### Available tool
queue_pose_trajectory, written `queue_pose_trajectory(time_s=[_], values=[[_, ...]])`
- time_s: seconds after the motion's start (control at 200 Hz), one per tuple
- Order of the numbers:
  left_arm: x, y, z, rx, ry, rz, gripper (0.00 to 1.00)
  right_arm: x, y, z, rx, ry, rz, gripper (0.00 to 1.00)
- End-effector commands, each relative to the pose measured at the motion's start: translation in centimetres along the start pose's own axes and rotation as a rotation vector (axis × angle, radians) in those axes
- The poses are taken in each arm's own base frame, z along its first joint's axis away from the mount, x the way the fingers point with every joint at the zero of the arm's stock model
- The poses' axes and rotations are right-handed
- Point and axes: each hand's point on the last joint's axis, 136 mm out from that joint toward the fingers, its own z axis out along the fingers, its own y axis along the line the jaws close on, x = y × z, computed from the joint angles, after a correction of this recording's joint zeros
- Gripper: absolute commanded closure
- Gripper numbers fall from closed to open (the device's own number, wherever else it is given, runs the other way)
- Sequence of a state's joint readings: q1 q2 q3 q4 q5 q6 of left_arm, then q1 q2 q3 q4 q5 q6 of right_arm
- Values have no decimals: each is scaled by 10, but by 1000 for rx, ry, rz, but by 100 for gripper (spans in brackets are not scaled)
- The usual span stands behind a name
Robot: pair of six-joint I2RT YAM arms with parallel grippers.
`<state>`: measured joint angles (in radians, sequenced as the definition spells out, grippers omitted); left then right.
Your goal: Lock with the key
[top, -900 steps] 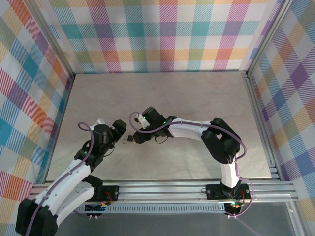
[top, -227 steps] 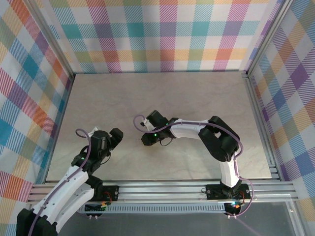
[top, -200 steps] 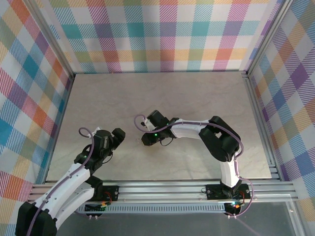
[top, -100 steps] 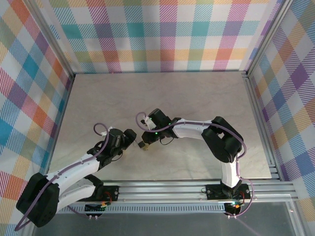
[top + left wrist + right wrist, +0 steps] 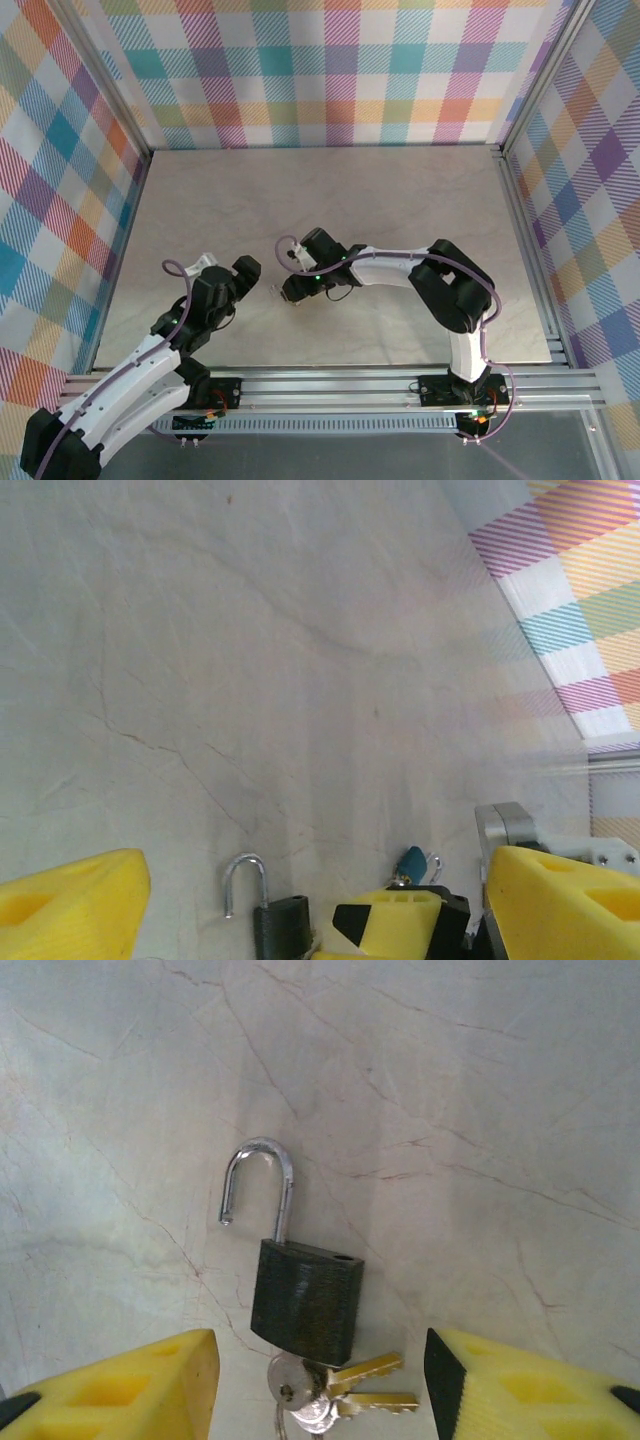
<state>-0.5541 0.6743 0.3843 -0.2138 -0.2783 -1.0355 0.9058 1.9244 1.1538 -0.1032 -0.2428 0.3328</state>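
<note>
Straddling padlock (image 5: 305,1300) with right tool (image 5: 318,1365) spread.
Lying lengthwise up frame: open shackle (image 5: 284,1195) topmost, keys (image 5: 370,1385) lowest, nearest tool.

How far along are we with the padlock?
Done: keys sit at the base of the padlock. In hand: nothing; right claw open astride it, left claw open. Left: shackle stands open, so press it shut and turn the key.

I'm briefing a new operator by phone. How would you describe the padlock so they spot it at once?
On the marble table, look between the right gripper's yellow fingers. A dark padlock lies flat there, keys at its base. Unlike the small metal keys, it is a blocky body with a silver shackle swung open.
</note>
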Motion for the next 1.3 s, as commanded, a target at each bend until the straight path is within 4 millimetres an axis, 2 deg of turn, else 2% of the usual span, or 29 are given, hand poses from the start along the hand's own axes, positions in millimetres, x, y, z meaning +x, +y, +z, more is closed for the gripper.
queue_pose_trajectory(time_s=[0.0,0.305,0.58,0.695,0.84,1.03,1.295], values=[[-6,12,-9,-66,-23,52,12,-4,3,3,57,-5,-14,40],[-21,18,-27,-91,-84,78,11,2,-1,14,215,14,-42,38],[-36,19,-45,-99,-137,110,10,1,-9,21,375,24,-108,40],[-38,19,-49,-102,-145,120,10,7,-18,23,427,46,-102,42],[-42,20,-52,-108,-157,130,10,14,-15,30,461,77,-124,43],[-46,19,-57,-112,-172,144,10,26,-25,33,510,119,-99,54],[-52,17,-62,-121,-191,165,10,48,-29,43,570,172,-85,55]])
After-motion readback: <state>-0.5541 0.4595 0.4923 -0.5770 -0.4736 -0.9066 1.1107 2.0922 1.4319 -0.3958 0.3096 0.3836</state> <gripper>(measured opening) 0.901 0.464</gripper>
